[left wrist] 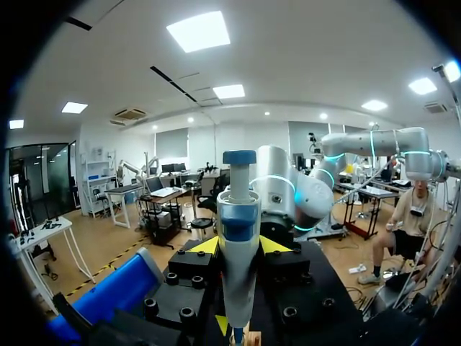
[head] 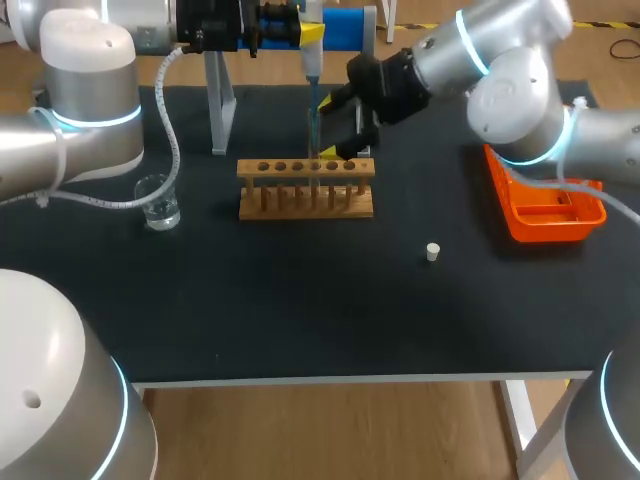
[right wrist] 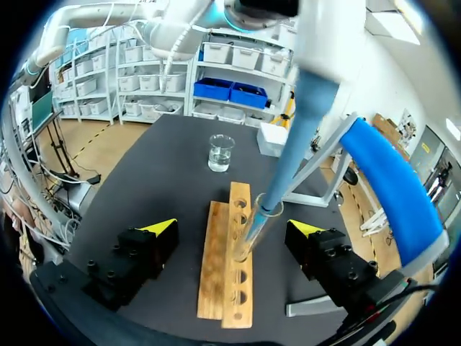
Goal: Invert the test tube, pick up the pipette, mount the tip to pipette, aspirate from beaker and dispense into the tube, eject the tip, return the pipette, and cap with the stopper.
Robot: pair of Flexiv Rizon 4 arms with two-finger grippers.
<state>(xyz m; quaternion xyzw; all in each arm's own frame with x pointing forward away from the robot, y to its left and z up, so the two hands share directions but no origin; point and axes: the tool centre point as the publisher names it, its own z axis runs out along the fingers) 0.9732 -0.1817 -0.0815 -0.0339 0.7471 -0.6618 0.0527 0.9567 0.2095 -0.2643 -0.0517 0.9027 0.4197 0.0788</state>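
The blue-and-white pipette (left wrist: 238,216) is clamped in the left gripper (left wrist: 238,249), its tip inside the clear test tube (right wrist: 248,232). The tube is seated in the wooden rack (head: 305,192) toward the black worktop (head: 300,300)'s rear edge. Astride the tube, the right gripper (right wrist: 232,229) is spread wide, with nothing held. The beaker (head: 159,203) is noted near the left edge.

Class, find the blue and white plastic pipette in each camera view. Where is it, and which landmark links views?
Head view: pipette upright in left gripper, over the wooden test tube rack.
Left wrist view: pipette between that gripper's fingers.
Right wrist view: pipette ahead of open right gripper, tip in the glass tube.
Shared landmark: the rack.
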